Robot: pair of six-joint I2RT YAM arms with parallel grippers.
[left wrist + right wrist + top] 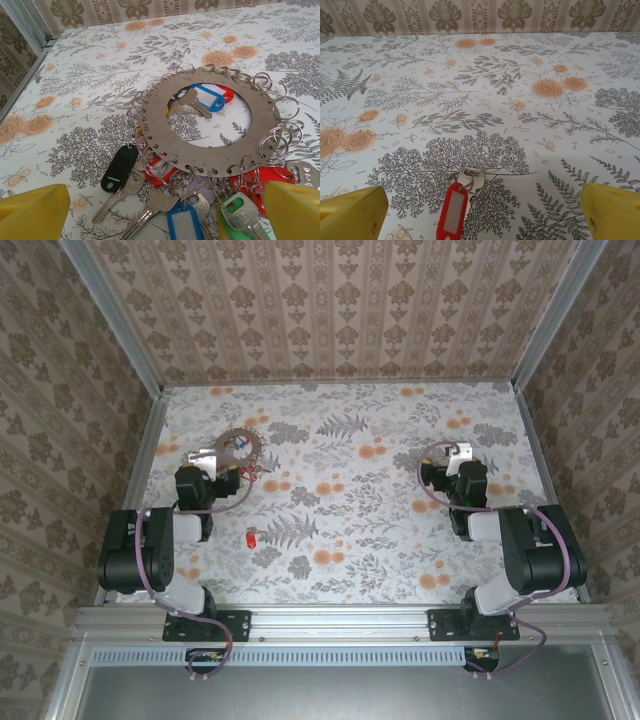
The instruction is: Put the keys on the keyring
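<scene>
Several keys (275, 176) lie partly hidden beneath the keyring (160, 120).

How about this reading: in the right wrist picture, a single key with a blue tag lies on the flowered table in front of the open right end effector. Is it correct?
Not quite. The tag is red, not blue. The right wrist view shows the single key with a red tag lying on the flowered table in front of the open right end effector.

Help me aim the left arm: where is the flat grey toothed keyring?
In the top view, the flat grey toothed keyring lies far-left on the table, just beyond the open left gripper, with tagged keys around it.
</scene>
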